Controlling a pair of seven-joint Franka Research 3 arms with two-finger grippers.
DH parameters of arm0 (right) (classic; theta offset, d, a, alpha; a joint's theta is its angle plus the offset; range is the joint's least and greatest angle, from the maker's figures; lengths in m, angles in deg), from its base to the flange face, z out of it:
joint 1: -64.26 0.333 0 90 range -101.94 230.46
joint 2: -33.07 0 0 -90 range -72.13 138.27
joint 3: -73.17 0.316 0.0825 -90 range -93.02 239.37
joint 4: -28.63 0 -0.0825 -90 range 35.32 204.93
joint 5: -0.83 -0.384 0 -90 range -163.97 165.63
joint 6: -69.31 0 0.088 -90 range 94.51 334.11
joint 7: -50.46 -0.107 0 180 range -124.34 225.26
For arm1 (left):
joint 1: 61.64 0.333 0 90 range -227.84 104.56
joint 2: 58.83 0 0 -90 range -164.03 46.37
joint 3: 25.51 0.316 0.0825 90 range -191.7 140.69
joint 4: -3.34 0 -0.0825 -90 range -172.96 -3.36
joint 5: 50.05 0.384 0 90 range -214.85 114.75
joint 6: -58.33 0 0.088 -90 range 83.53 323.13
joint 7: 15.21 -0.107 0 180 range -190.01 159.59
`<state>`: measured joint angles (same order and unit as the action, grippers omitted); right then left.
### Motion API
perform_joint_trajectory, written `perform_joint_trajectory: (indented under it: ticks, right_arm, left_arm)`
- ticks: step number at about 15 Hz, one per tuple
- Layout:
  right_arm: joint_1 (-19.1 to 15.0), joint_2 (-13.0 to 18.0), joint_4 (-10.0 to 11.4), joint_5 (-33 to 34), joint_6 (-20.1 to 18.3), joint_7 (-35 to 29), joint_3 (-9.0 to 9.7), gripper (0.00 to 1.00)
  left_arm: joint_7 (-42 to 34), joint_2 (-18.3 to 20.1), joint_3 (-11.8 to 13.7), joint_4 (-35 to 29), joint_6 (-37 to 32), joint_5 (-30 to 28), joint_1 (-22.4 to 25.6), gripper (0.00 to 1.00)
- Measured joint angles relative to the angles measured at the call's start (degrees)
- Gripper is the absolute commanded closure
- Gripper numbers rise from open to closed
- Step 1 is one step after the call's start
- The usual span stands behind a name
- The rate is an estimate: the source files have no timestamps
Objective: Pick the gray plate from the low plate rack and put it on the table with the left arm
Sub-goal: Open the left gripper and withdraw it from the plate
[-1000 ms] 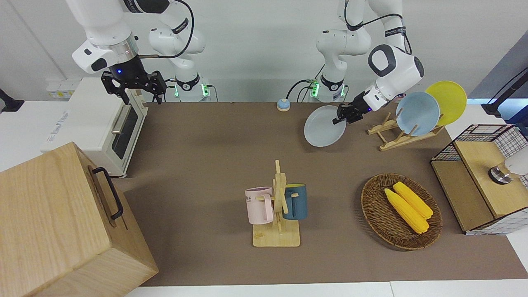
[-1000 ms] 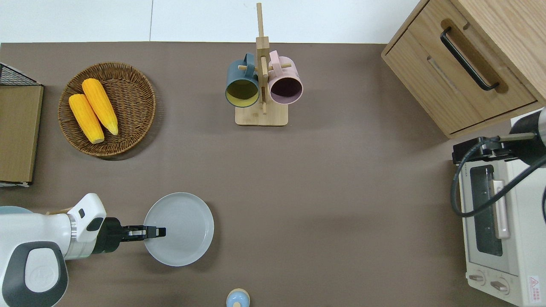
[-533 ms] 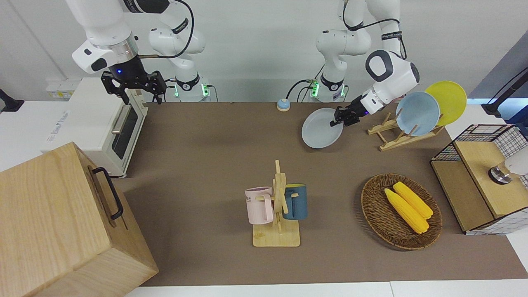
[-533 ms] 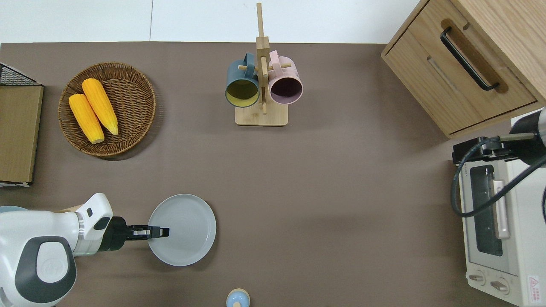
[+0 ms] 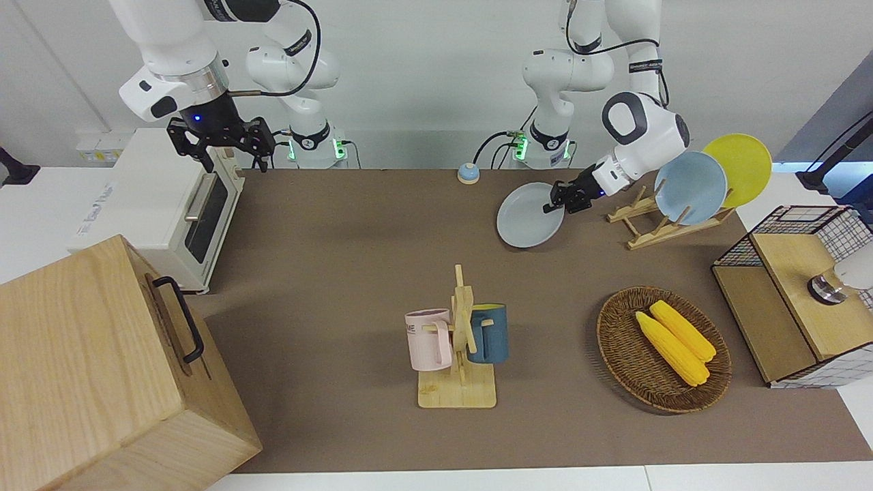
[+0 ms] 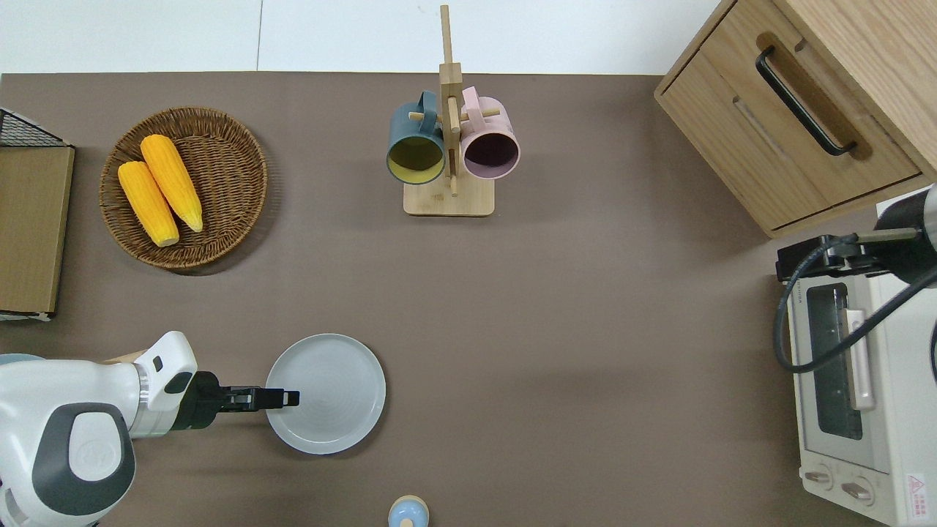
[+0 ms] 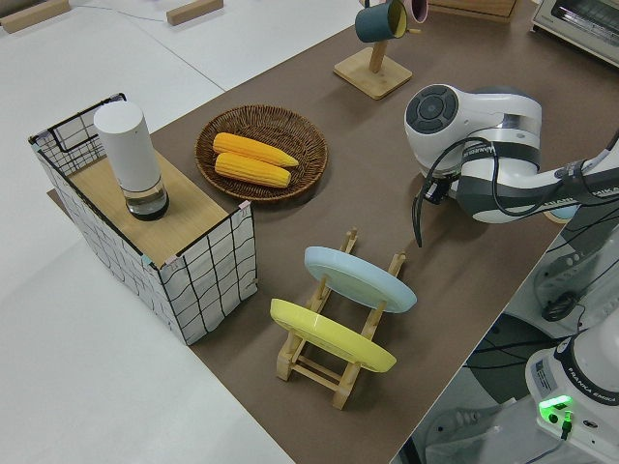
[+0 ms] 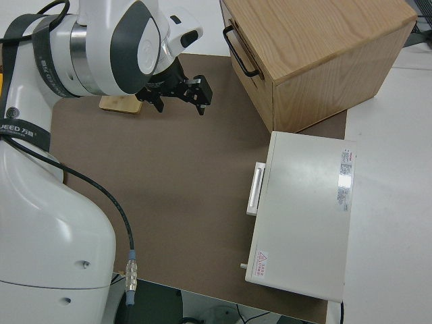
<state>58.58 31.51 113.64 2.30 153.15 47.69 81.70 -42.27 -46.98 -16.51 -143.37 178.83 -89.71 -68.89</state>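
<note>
The gray plate (image 6: 326,393) sits in the lower left of the overhead view, low over the brown desk (image 6: 571,329) and tilted a little in the front view, where it shows right of centre near the top (image 5: 529,215). The left gripper (image 6: 282,398) reaches in from the frame's left edge, its jaws opening at the plate's rim at the side toward the low plate rack (image 5: 665,221). That rack stands at the upper right of the front view, close beside the plate, holding a light blue plate (image 5: 690,187) and a yellow plate (image 5: 740,167) on edge. Lower in that view, a wicker basket (image 5: 631,358) carries two corn cobs (image 5: 678,341), and a mug stand (image 5: 458,361) stands at centre. The right arm is parked, its jaws (image 5: 225,140) spread apart.
</note>
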Motion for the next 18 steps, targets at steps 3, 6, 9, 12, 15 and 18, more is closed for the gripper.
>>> perform_joint_trajectory:
  ticks: [3,6,9,12,15,18]
  right_arm:
    - [0.0,0.0,0.0,0.0,0.0,0.0,0.0,0.017]
    - [0.0,0.0,0.0,0.0,0.0,0.0,0.0,0.017]
    - [0.0,0.0,0.0,0.0,0.0,0.0,0.0,0.017]
    - [0.0,0.0,0.0,0.0,0.0,0.0,0.0,0.017]
    - [0.0,0.0,0.0,0.0,0.0,0.0,0.0,0.017]
    - [0.0,0.0,0.0,0.0,0.0,0.0,0.0,0.017]
  left_arm:
    - [-0.1,0.0,-0.3,0.1,0.2,0.0,0.0,0.0]
    - [-0.1,0.0,-0.4,0.6,0.6,0.0,0.0,0.0]
    - [0.2,0.2,-0.3,2.3,0.8,1.3,0.0,0.0]
    - [5.4,0.4,-0.4,5.7,0.1,8.3,0.0,0.0]
    - [11.8,0.8,-0.5,12.4,-5.9,15.6,0.0,0.0]
    - [15.3,1.0,-0.4,20.2,-13.6,21.0,0.0,0.0]
